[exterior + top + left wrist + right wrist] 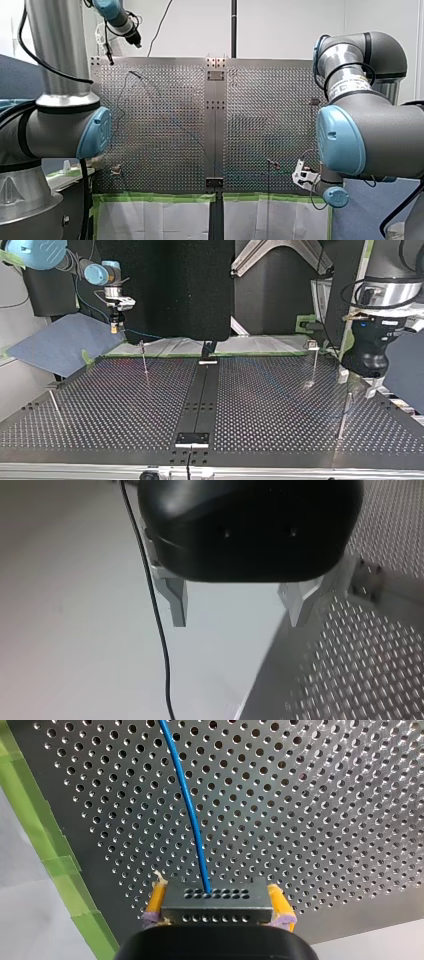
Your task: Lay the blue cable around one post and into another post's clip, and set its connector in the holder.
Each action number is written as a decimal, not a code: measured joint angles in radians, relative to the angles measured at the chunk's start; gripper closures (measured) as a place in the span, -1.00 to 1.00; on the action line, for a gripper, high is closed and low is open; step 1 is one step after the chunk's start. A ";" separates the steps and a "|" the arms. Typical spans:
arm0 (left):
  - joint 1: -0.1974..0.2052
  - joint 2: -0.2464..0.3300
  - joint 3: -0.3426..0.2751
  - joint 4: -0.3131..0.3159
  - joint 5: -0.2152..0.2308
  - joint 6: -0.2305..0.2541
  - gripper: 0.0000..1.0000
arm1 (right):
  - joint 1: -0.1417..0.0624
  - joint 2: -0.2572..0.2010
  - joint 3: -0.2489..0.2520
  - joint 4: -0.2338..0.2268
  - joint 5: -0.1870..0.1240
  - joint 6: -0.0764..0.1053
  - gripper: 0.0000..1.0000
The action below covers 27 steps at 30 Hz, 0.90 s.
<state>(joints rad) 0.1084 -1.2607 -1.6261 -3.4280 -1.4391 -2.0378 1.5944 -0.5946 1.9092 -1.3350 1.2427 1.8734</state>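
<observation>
My right gripper (pixel 216 895) had its yellow-padded fingers (pixel 156 902) clamped on the connector (pixel 217 907). The blue cable (pixel 192 815) ran ahead from it, toward eleven o'clock, over the perforated table (pixel 325 820). Green tape (pixel 35 820) edged the table at the fingers' nine o'clock. My left gripper (pixel 237 615) had its fingers wide apart, empty.

Connector (pixel 217 907) in my right claw (pixel 217 902), cable (pixel 189 805) ahead of it, over table (pixel 325 820)

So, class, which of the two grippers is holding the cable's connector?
My right gripper: its yellow pads clamp the connector of the blue cable; my left gripper stands open, empty.
</observation>
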 joint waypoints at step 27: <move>-0.242 -0.086 -0.088 0.246 0.164 -0.136 -0.98 | 0.007 0.000 0.000 0.008 0.001 -0.014 1.00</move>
<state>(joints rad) -0.1336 -1.3467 -1.7138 -3.1823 -1.2756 -2.1734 1.6012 -0.5946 1.9093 -1.3271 1.2433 1.8598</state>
